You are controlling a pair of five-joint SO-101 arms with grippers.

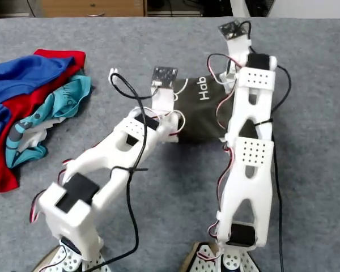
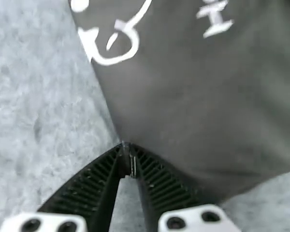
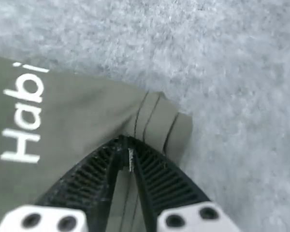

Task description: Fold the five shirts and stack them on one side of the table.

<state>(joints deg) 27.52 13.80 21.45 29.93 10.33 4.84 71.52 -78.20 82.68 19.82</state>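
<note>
A dark olive shirt (image 1: 197,120) with white lettering lies partly folded at the table's middle, between the two arms. My left gripper (image 1: 177,123) is at its near-left edge; the left wrist view shows that gripper (image 2: 126,157) shut, pinching the edge of the shirt (image 2: 198,96). My right gripper (image 1: 226,80) is at the shirt's far-right corner, and in the right wrist view the gripper (image 3: 127,147) is shut on the stitched hem of the shirt (image 3: 72,125). A pile of unfolded shirts lies at the far left: blue (image 1: 22,73), red (image 1: 42,107) and teal (image 1: 65,97).
Grey felt-like cloth (image 1: 311,124) covers the table. The right side and the near middle are bare. Loose cables (image 1: 137,164) hang along both arms. Wooden furniture (image 1: 90,7) stands behind the far edge.
</note>
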